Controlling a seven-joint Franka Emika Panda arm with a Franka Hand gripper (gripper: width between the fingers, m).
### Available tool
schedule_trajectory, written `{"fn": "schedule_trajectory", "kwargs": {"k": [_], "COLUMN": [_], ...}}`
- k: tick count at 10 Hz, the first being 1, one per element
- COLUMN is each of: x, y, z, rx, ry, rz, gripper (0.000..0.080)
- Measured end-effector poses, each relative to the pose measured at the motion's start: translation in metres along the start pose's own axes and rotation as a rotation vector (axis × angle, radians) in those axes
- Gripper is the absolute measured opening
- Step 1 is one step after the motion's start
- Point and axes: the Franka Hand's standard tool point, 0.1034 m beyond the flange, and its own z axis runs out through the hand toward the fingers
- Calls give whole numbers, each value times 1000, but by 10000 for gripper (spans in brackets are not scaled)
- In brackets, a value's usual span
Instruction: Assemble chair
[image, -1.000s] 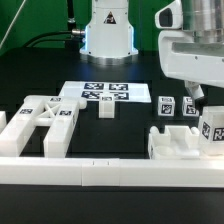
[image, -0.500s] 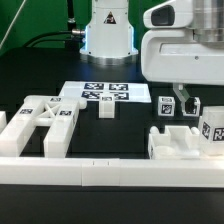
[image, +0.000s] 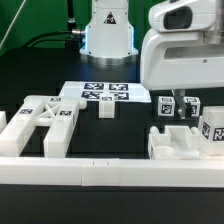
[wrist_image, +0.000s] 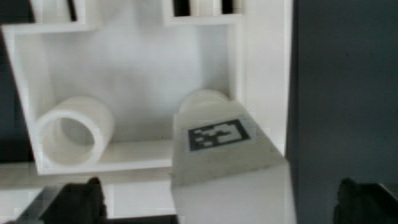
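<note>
The gripper (wrist_image: 222, 199) holds nothing, fingers spread wide. A leg block (wrist_image: 219, 140) stands between them, toward the bench's (image: 130, 135) edge on the exterior view's right

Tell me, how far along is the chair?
Done: one leg stands in the seat's socket; the white X-braced plastic frame and other small white tagged leg blocks lie apart. In hand: nothing; the open jaws hover over a white blocky tagged part. Left: apparently the rest of the joining.

My fingers (wrist_image: 75, 198): black. Chair parts (image: 42, 120): white, bearing black-and-white square tags (wrist_image: 215, 135). Table (image: 120, 137) under me: plain black.
</note>
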Motion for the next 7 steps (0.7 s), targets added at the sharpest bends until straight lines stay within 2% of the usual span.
{"fn": "schedule_trajectory", "kwargs": {"k": [2,3,5,6,7], "x": [0,-1,-1,-1,-1], "y": [1,0,0,0,0], "z": [1,2,2,2,2], "rx": [-27,-26,-26,-26,-25], "ry": [-1,-2,-2,-1,-1], "rz": [-137,-133,-133,-133,-113], "gripper": [649,649,385,285,285]}}
